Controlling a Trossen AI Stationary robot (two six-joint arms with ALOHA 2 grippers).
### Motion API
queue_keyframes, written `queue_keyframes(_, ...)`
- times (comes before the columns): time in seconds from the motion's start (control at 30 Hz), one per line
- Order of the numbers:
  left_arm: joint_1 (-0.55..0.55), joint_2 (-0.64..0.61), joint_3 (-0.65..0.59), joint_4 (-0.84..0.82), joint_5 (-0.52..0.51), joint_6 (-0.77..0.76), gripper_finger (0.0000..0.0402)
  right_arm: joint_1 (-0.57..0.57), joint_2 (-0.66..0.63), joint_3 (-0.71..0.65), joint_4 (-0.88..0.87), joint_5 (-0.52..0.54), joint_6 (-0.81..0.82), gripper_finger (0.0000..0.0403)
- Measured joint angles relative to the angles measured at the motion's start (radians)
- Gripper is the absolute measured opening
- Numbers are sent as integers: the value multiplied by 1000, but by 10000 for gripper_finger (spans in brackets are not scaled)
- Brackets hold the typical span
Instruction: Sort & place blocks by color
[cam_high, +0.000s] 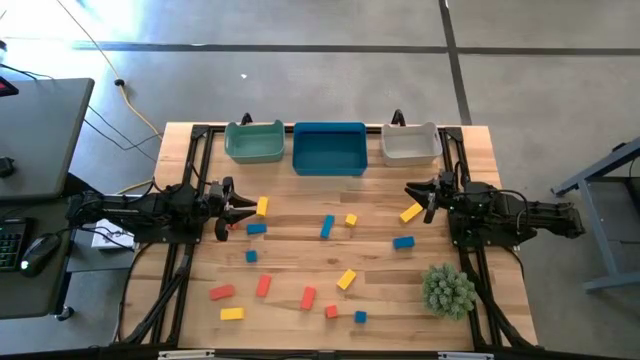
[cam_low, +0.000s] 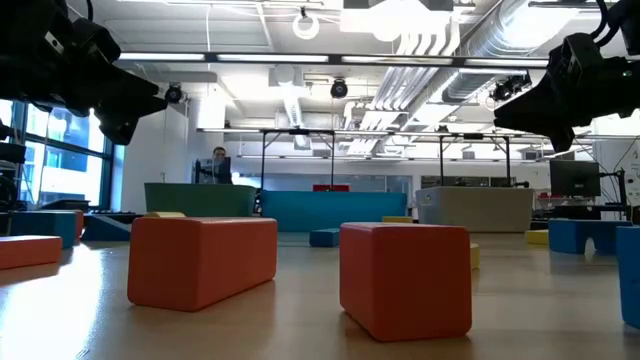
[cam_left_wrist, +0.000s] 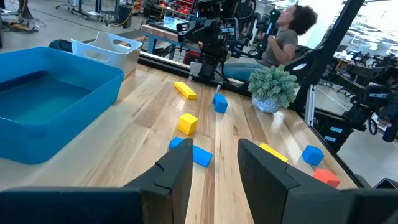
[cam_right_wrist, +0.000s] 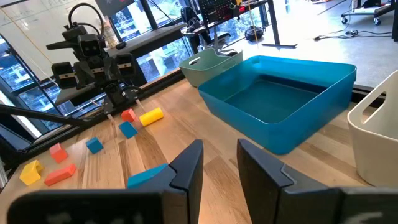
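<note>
High view first: the blocks (cam_high: 327, 227) lie scattered over the wooden table (cam_high: 300, 200), red, yellow and blue, from mid-table down to the near edge, none yet in the three bins along the far edge: a teal bin (cam_high: 254, 141), a blue bin (cam_high: 329, 148) and a grey-white bin (cam_high: 410, 144). The left gripper (cam_high: 238, 207) hovers near a yellow block (cam_high: 262, 206), and the right gripper (cam_high: 425, 200) near a yellow bar (cam_high: 411, 212); neither holds anything. A green plant (cam_high: 448, 290) stands at the right front. Low view shows two red blocks (cam_low: 203, 259) up close: solid, hard-edged and matt, so I judge them light, stiff and not fragile, best pinched across the short sides of a bar or any flat pair of faces on a cube; smooth faces might slip if caught by a corner. Both arms are cut off at the top here, and the far blocks are mostly hidden behind the near ones. Left wrist view shows that arm's fingers (cam_left_wrist: 177, 177) nearly together with only a narrow gap and nothing between them, a blue block (cam_left_wrist: 194, 153) just beyond them. A person sits beyond the table. Right wrist view shows the same for its fingers (cam_right_wrist: 189, 163), drawn close and empty; a blue block (cam_right_wrist: 148, 175) is partly hidden behind one finger, and the grey-white bin is cut off at the edge.
</note>
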Motion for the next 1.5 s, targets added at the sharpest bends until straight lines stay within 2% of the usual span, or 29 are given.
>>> queue_keyframes(0.27,0,0,0,0,0,0,117,0,0,0,0,11,0,87)
queue_keyframes(0.5,0,0,0,0,0,0,117,0,0,0,0,-63,-6,87)
queue_keyframes(0.73,0,0,0,0,0,0,117,0,0,0,2,-83,-16,90)
queue_keyframes(0.87,0,0,0,0,0,0,117,0,0,0,45,-112,10,116)
queue_keyframes(1.03,0,0,0,0,0,0,117,0,0,6,144,-136,46,175)
queue_keyframes(1.23,0,0,0,0,0,0,117,0,5,108,152,-138,37,221)
queue_keyframes(1.37,0,0,0,0,0,0,117,0,52,223,154,-146,-38,224)
queue_keyframes(1.5,0,0,0,0,0,0,117,0,155,346,127,-138,-111,224)
